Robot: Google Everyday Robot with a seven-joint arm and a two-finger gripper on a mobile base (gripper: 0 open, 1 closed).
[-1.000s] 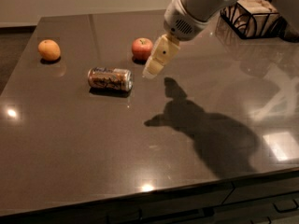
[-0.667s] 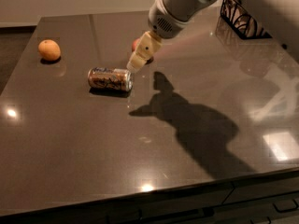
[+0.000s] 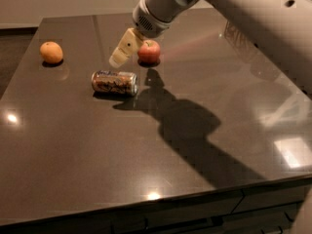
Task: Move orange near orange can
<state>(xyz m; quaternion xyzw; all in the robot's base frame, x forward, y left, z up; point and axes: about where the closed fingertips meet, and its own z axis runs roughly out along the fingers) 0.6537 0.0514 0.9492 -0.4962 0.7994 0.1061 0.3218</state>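
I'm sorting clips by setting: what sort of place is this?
Likely a kitchen or break-room counter: a dark polished countertop with drawer fronts below, holding an orange, a red apple and an orange can lying on its side. The gripper hangs close by the can and apple.

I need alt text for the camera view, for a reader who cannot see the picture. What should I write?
A robot arm reaches over a dark table, its gripper hanging between a drink can lying on its side and a red apple behind it. An orange sits apart from them near the table's far left corner, untouched.
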